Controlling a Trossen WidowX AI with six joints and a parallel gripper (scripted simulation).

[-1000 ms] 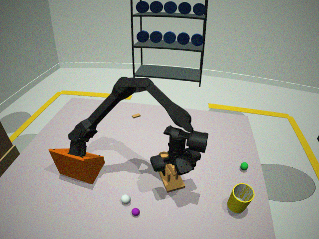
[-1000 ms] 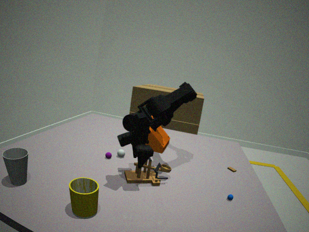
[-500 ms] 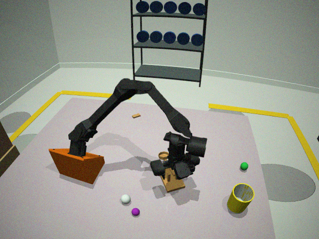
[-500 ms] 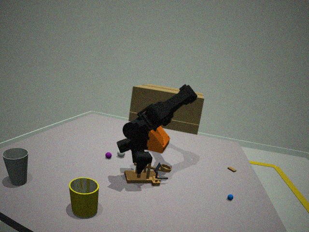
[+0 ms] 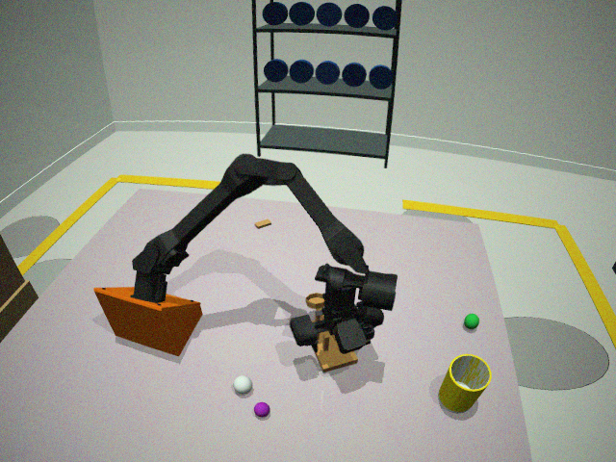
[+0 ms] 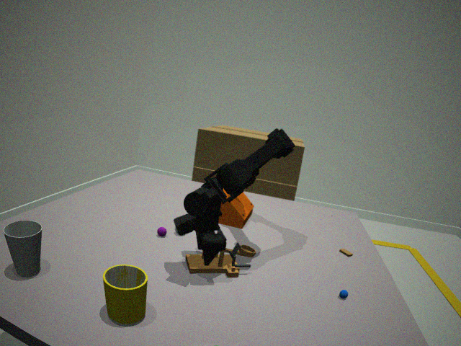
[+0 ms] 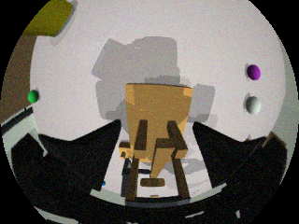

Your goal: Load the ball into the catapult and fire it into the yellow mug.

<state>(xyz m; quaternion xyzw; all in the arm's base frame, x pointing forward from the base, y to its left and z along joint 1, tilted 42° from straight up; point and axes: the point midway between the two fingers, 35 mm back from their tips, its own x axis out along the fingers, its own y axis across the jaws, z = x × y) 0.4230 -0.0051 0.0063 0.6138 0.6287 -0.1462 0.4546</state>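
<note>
The wooden catapult (image 5: 338, 356) (image 6: 193, 263) (image 7: 159, 103) stands on the mat, with its round cup (image 5: 315, 300) (image 6: 245, 251) at the end nearer the orange arm base; no ball shows in the cup. My gripper (image 5: 325, 334) (image 7: 159, 125) is open and low over the catapult, its fingers on either side of the frame. The yellow mug (image 5: 457, 395) (image 6: 125, 305) (image 7: 47, 19) stands upright beyond the catapult's base end. A white ball (image 5: 243, 384) (image 7: 253, 105) and a purple ball (image 5: 261, 409) (image 6: 161, 231) (image 7: 253, 72) lie to one side.
A green ball (image 5: 472, 320) (image 7: 33, 96) lies near the mug. A blue ball (image 6: 343, 294) and a small wooden block (image 5: 263, 223) (image 6: 346, 252) lie on the other side. A grey cup (image 6: 25, 249) stands left of the mug in the exterior view.
</note>
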